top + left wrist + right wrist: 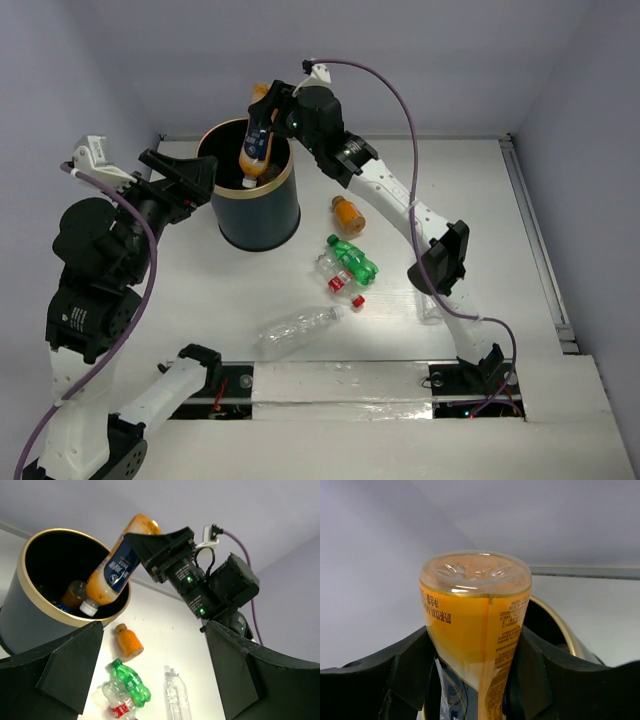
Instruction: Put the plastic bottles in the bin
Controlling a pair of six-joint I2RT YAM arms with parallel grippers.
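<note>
My right gripper (274,113) is shut on an orange-filled bottle (257,146) with a blue label. It holds the bottle tilted, cap down, in the mouth of the dark bin (262,222) with the gold rim. In the right wrist view the bottle's labelled body fills the gap between the fingers (405,670). Another bottle (72,596) lies inside the bin (15,625). My left gripper (196,176) is open and empty beside the bin's left wall. On the table lie a small orange bottle (347,213), a green bottle (354,260), a red-labelled clear bottle (335,275) and a clear bottle (296,330).
Another clear bottle (430,302) lies by the right arm's elbow. A red cap (357,300) is on the red-labelled bottle. The table's back edge and wall are just behind the bin. A rail (535,240) runs along the table's right side.
</note>
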